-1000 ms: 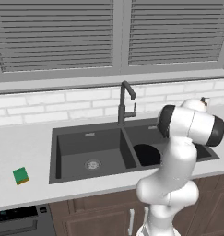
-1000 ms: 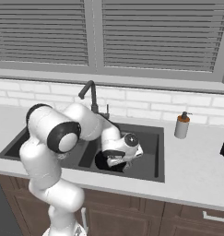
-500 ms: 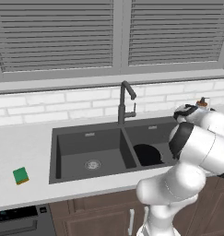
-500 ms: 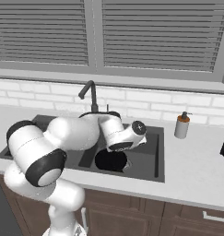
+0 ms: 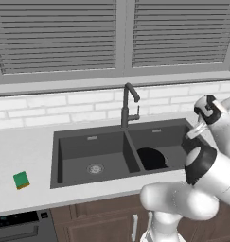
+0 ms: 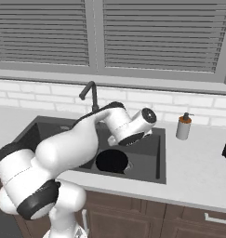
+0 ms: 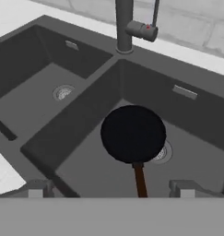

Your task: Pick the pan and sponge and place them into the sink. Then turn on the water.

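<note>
We see the gripper (image 7: 111,189) with its jaws spread wide and nothing between them, hanging over the near edge of the sink's (image 5: 71,139) right basin. The pan (image 7: 132,133) lies flat on that basin's floor just beyond the fingertips (image 7: 37,189), partly covering the round drain (image 7: 161,152), its handle pointing back toward the gripper. The faucet (image 5: 128,106) stands behind the divider, and the sponge (image 5: 21,180) sits on the counter (image 5: 22,149) well left of the sink, green side up.
</note>
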